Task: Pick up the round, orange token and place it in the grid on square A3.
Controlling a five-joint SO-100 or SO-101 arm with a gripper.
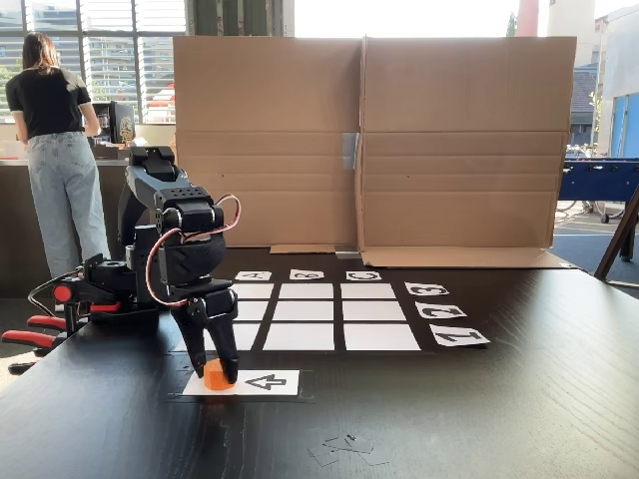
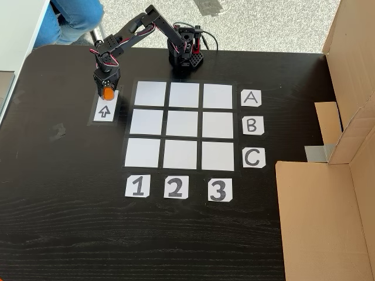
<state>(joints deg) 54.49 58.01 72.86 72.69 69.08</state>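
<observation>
The orange token (image 1: pixel 214 377) (image 2: pixel 108 93) sits on the far end of the white arrow card (image 1: pixel 262 382) (image 2: pixel 104 111), left of the grid in the view from above and in front of its left part in the other view. My gripper (image 1: pixel 217 373) (image 2: pixel 107 90) reaches straight down over it. Its two black fingers stand against the token's sides, about one token width apart, and the token's base touches the card. The grid (image 1: pixel 310 310) (image 2: pixel 183 124) is nine white cells. Square A3 (image 1: pixel 253 291) (image 2: pixel 218 95) is a bare corner cell, in line with the A card (image 2: pixel 251 98) and the 3 card (image 2: pixel 218 190).
A tall cardboard wall (image 1: pixel 369 140) (image 2: pixel 328 193) stands behind the grid. The arm's base (image 1: pixel 100 284) (image 2: pixel 186 55) is clamped at the table edge. A person (image 1: pixel 55 150) stands beyond the table, back turned. Tape scraps (image 1: pixel 344 446) lie near the front edge.
</observation>
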